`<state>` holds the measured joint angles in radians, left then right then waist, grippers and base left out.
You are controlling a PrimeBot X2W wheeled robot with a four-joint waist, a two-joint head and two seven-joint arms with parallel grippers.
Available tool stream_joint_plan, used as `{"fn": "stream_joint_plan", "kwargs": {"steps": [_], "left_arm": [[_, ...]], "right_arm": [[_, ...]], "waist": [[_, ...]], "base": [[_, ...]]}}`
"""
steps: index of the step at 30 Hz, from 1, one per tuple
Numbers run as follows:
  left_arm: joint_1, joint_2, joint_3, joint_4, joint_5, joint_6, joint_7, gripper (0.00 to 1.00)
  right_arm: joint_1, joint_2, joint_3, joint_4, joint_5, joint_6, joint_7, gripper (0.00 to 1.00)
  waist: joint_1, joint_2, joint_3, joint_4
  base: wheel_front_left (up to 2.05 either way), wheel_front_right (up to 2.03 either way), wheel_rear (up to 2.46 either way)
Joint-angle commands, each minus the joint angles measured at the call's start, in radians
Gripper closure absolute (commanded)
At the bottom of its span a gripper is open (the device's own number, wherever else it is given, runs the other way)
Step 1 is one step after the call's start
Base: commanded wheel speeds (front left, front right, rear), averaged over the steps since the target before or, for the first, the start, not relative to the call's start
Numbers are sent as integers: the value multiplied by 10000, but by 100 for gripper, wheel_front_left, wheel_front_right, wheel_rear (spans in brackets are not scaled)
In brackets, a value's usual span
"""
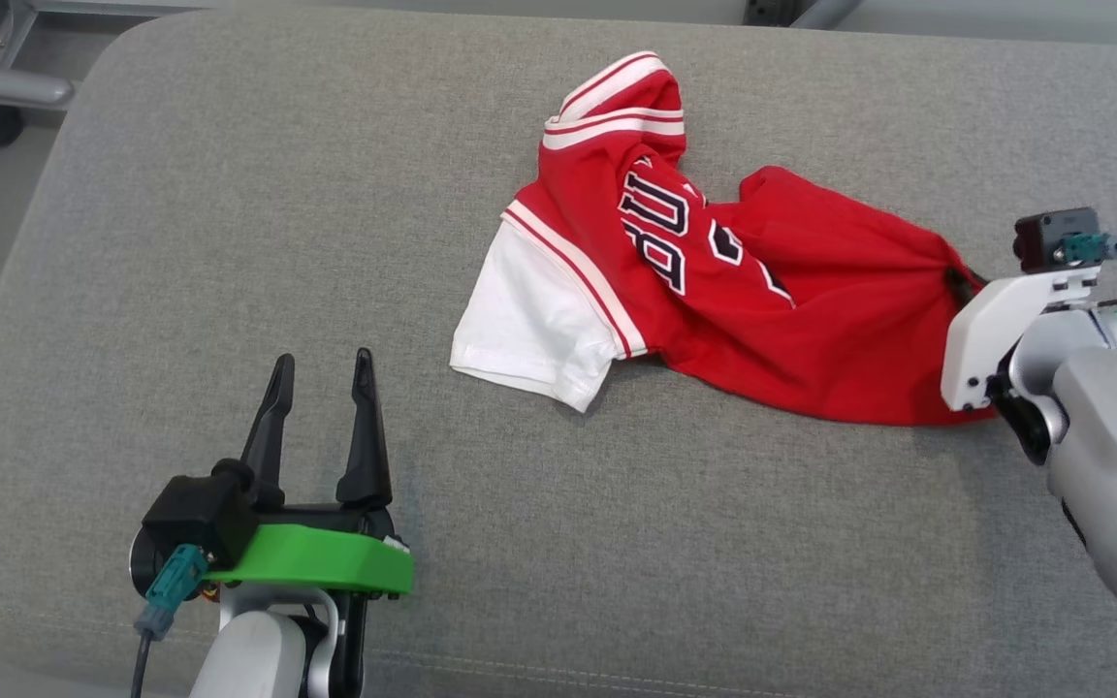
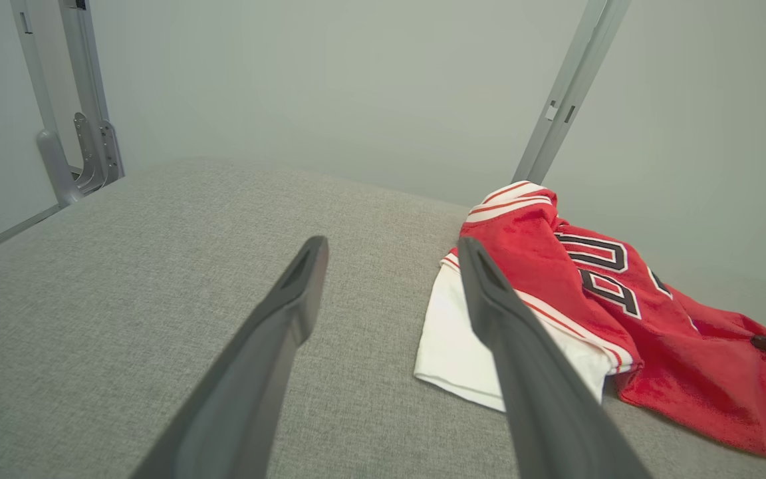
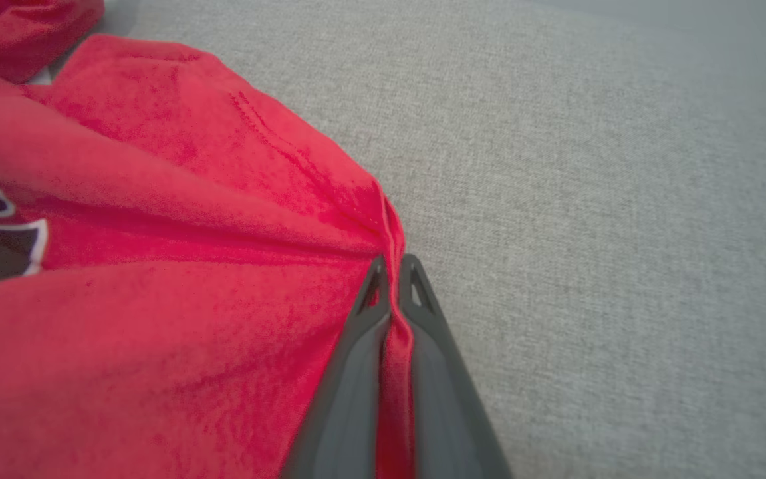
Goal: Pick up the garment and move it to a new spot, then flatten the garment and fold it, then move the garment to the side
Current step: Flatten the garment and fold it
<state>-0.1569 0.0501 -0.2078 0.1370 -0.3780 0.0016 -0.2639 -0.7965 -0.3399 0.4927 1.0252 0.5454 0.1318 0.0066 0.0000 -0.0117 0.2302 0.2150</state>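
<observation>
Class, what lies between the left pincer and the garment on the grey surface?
Nothing: the head view shows a bare stretch of grey surface between the open left pincer and the white sleeve of the garment.

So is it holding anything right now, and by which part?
The right gripper pinches the red jersey by a bunched edge of its body; the open left gripper holds nothing.

The jersey [image 1: 811, 330] is soft, matt cloth, the grey cushion [image 1: 326, 242] coarse woven fabric, and the left gripper [image 1: 323, 361] smooth, matt dark plastic above a green plastic mount [image 1: 326, 562].
</observation>
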Motion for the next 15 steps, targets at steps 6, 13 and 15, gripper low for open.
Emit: {"fn": "stream_joint_plan", "kwargs": {"steps": [6,13,15], "left_arm": [[-307,11,-188,30,-88,20,-2,0],[-421,10,-279,15,-107,74,-2,0],[-432,10,-269,24,-100,78,-2,0]], "right_arm": [[-1155,-399,-599,1319,-128,-23,-704,100],[-1851,-621,-1045,2360,-468,-23,-1524,100],[-1928,-661,-1106,2415,-521,-23,-1694,91]], "waist": [[0,117,356,254],[0,117,624,393],[0,117,641,377]], "base": [[0,0,0],[0,0,0],[0,0,0]]}}
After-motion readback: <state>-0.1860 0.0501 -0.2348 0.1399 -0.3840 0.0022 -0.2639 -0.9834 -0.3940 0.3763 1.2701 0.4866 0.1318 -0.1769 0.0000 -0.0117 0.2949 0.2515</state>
